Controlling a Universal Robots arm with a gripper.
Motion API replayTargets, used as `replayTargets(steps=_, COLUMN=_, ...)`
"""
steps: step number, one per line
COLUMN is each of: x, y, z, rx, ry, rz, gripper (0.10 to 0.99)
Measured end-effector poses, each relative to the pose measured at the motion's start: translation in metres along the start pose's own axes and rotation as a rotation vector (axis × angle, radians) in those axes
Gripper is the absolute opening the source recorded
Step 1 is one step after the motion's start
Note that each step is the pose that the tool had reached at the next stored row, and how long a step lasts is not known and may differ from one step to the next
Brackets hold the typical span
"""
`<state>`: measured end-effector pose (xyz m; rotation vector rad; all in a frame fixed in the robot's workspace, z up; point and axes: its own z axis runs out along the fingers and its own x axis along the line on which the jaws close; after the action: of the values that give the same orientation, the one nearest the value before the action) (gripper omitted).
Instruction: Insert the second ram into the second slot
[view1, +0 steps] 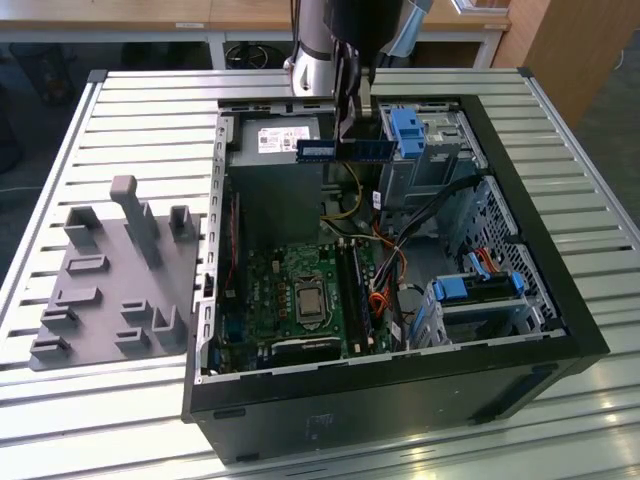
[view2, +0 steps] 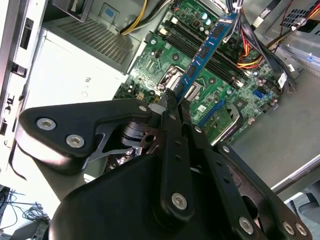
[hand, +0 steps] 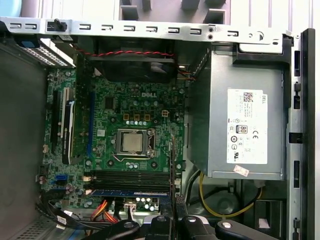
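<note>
slatted table (view1: 150, 110), gripper (view2: 172, 100) pinching second ram (view2: 206, 50) above motherboard (view2: 155, 60)

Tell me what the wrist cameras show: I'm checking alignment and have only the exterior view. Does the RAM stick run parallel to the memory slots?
Observer: No. In the first wrist view the RAM stick, seen edge-on, runs across the memory slots rather than along them.
Operator: How is it held?
Observer: In the second wrist view the gripper pinches it between closed fingertips, above the motherboard.
Operator: Any slot occupied?
Observer: In the first wrist view a blue module lies along one slot, apparently seated; the slots beside it look empty.
</note>
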<state>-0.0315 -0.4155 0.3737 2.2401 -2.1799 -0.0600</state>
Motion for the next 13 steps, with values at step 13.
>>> replayTargets(steps=13, x=0.0122, y=0.0003, z=-0.0002, rx=0.000, ry=0.0008, rz=0.000, gripper=0.137)
